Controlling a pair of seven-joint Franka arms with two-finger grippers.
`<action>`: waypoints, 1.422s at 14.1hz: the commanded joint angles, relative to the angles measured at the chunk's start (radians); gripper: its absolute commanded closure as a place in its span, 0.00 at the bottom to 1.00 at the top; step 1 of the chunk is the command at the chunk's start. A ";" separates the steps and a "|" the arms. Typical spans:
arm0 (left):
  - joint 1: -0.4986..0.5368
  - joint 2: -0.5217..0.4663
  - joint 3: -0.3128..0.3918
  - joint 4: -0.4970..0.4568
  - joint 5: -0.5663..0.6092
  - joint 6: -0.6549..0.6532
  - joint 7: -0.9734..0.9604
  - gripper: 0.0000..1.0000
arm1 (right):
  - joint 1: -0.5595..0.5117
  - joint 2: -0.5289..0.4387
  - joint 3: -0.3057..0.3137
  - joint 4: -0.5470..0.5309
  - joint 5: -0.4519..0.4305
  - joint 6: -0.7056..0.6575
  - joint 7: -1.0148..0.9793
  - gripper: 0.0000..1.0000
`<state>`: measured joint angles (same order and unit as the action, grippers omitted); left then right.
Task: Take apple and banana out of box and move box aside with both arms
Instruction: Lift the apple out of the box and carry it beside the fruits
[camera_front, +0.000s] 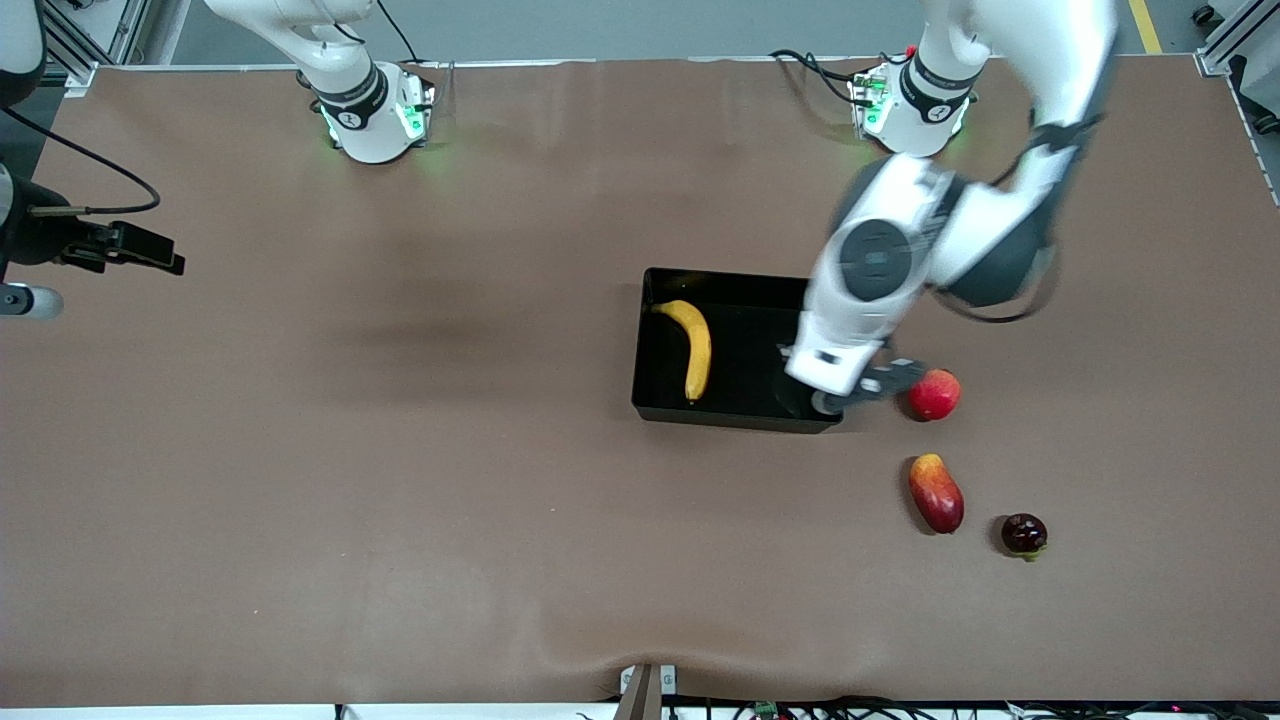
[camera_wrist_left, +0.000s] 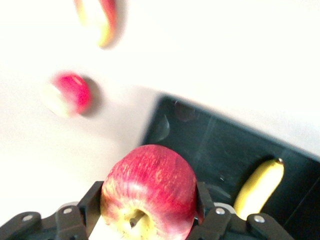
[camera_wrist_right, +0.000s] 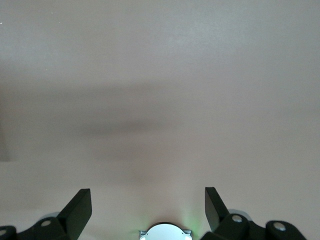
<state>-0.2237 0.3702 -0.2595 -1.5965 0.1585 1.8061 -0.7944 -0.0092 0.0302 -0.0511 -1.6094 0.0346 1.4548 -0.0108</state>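
My left gripper (camera_wrist_left: 148, 202) is shut on the red apple (camera_wrist_left: 150, 180), whose yellowish stem dimple faces the camera. In the front view the left gripper (camera_front: 858, 390) hangs over the corner of the black box (camera_front: 750, 335) toward the left arm's end, and the wrist hides the apple. The yellow banana (camera_front: 695, 350) lies in the box, also showing in the left wrist view (camera_wrist_left: 260, 189) on the box floor (camera_wrist_left: 215, 150). My right gripper (camera_wrist_right: 147, 195) is open and empty over bare table, held aside at the right arm's end (camera_front: 150, 250).
A plain red round fruit (camera_front: 934, 394) lies on the table beside the box, close to the left gripper. A red-orange mango (camera_front: 936, 492) and a dark red fruit (camera_front: 1024, 534) lie nearer the front camera. The brown mat (camera_front: 400, 450) covers the table.
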 joint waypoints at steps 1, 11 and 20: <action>0.156 -0.016 -0.011 0.012 0.006 -0.028 0.218 1.00 | 0.015 -0.010 -0.003 -0.004 -0.007 -0.004 -0.014 0.00; 0.555 0.139 -0.004 -0.065 0.105 0.169 0.647 1.00 | -0.003 0.000 -0.006 -0.003 -0.004 0.013 -0.064 0.00; 0.632 0.328 -0.001 -0.053 0.233 0.398 0.791 0.65 | -0.087 -0.001 -0.009 -0.001 0.007 0.015 -0.176 0.00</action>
<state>0.4084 0.6842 -0.2558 -1.6614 0.3443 2.1856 -0.0054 -0.0595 0.0333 -0.0666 -1.6089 0.0344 1.4641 -0.1368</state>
